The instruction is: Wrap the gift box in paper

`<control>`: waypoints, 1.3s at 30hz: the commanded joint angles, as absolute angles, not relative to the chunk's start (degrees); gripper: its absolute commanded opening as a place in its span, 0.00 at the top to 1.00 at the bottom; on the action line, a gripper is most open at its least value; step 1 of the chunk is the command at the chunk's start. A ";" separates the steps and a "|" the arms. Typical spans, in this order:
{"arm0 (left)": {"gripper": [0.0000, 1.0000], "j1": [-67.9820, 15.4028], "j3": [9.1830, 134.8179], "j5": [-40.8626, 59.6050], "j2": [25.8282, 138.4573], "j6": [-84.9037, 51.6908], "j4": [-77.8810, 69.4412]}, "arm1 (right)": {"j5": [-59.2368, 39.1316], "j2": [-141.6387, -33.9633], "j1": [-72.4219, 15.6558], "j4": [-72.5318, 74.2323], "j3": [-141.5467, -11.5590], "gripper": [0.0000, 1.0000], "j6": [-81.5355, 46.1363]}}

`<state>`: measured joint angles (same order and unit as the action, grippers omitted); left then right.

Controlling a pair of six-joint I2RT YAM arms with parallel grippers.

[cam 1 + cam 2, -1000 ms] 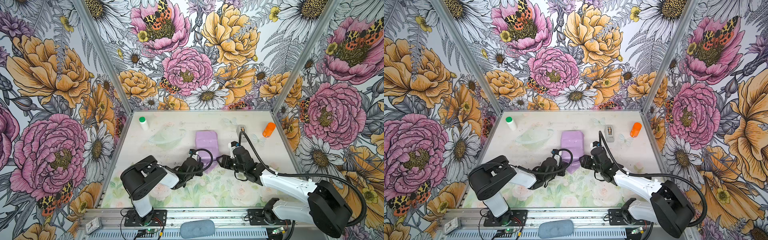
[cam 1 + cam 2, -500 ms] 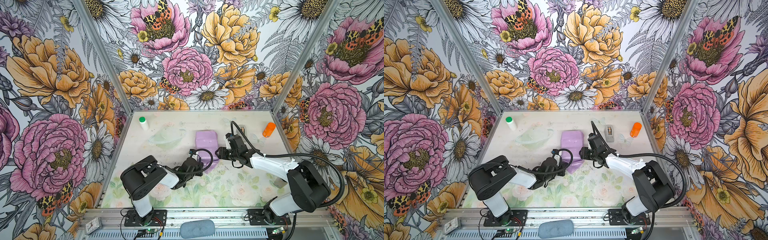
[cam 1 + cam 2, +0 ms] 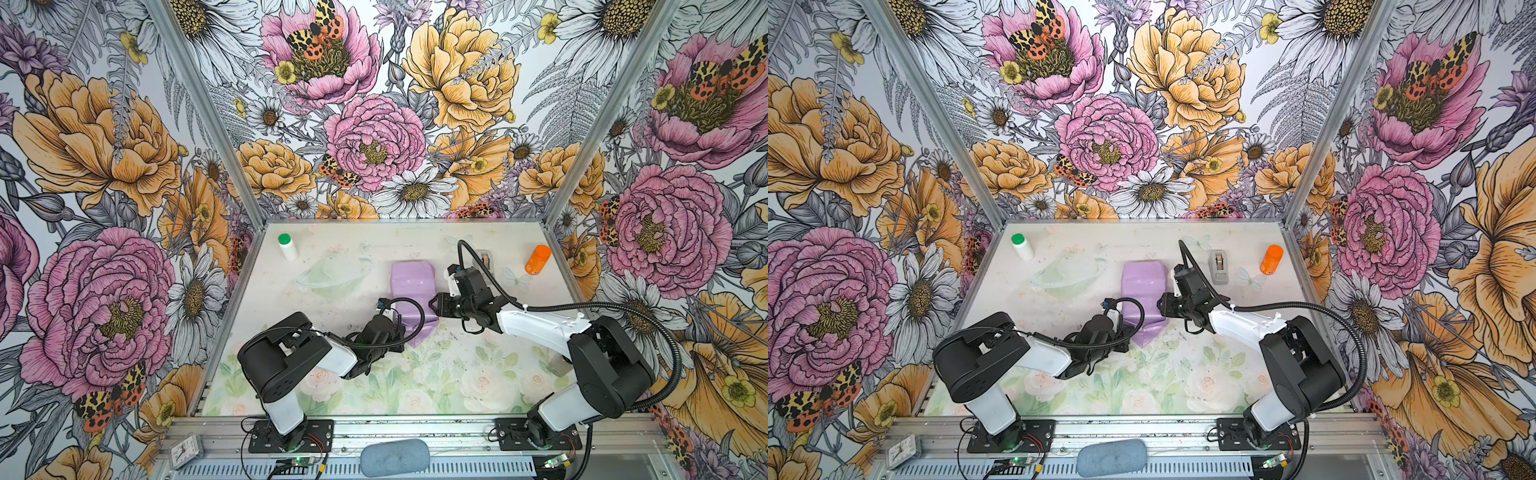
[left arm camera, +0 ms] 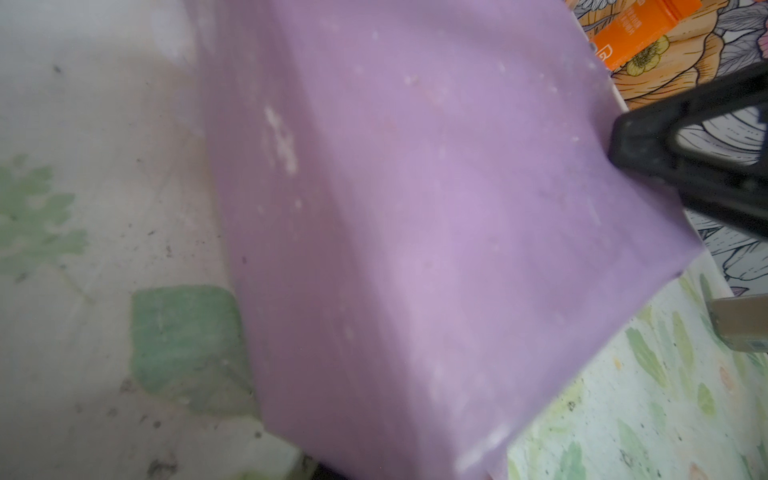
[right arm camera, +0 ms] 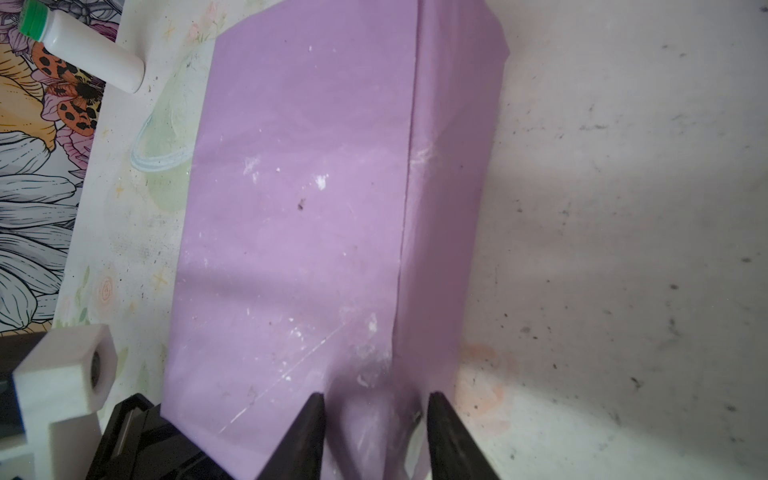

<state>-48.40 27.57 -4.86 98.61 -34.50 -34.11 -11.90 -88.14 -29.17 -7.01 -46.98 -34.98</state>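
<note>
The paper [image 3: 411, 282] [image 3: 1144, 282] is a lilac sheet folded into a box-shaped parcel in the middle of the table; the gift box is hidden under it. My left gripper [image 3: 400, 328] [image 3: 1121, 328] sits at the parcel's near left end, where the paper [image 4: 415, 208] runs down over its jaws and hides them; it looks shut on the paper. My right gripper [image 3: 434, 305] [image 5: 376, 419] is at the near right edge. It is open, its fingers [image 5: 316, 419] astride a raised fold of paper [image 5: 299, 208].
A white bottle with a green cap [image 3: 287, 246] lies at the back left. At the back right stand an orange bottle [image 3: 538, 259] and a grey tape dispenser [image 3: 1218, 266]. Flowered walls close in three sides.
My right gripper has moved back along the parcel's right edge and its jaws have narrowed around the fold. The left arm has stayed still.
</note>
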 commanded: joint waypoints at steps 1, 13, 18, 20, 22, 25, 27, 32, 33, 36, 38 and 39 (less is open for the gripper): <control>0.90 -49.62 29.97 -4.60 100.73 -33.35 -31.72 | -10.90 -88.97 -28.89 -9.98 -45.09 0.59 -33.99; 0.90 -47.75 27.63 -5.91 99.58 -35.03 -31.62 | -10.73 -88.50 -28.83 -9.94 -44.47 0.61 -34.01; 0.90 -46.32 25.84 -6.02 98.18 -34.99 -31.29 | -10.63 -88.08 -28.87 -10.06 -44.21 0.61 -34.01; 0.90 -46.36 25.84 -5.88 98.16 -34.87 -31.11 | -10.55 -87.85 -28.85 -10.09 -44.13 0.61 -34.10; 0.90 -46.58 26.31 -4.91 98.64 -34.73 -31.08 | -10.63 -87.87 -28.83 -10.10 -44.24 0.61 -34.10; 0.90 -47.73 26.89 -3.27 99.25 -34.32 -30.13 | -10.72 -87.79 -28.85 -10.08 -44.34 0.61 -34.05; 0.90 -48.36 26.74 -2.99 98.96 -34.28 -29.18 | -10.81 -87.61 -28.83 -10.08 -44.43 0.61 -34.10; 0.91 -48.92 27.02 -1.39 96.79 -33.95 -25.33 | -10.90 -87.41 -28.84 -10.10 -44.49 0.61 -34.10; 0.91 -49.16 27.27 -0.93 96.49 -33.69 -24.42 | -10.98 -87.37 -28.83 -10.03 -44.47 0.61 -34.02; 0.91 -49.98 28.07 0.31 96.40 -33.02 -22.07 | -10.90 -87.35 -28.83 -10.02 -44.47 0.61 -34.01; 0.91 -50.26 28.54 1.33 96.67 -32.88 -21.21 | -10.95 -87.36 -28.85 -10.04 -44.47 0.61 -33.92; 0.91 -50.52 28.65 1.77 96.94 -32.82 -21.09 | -10.91 -87.36 -28.83 -10.05 -44.48 0.61 -33.93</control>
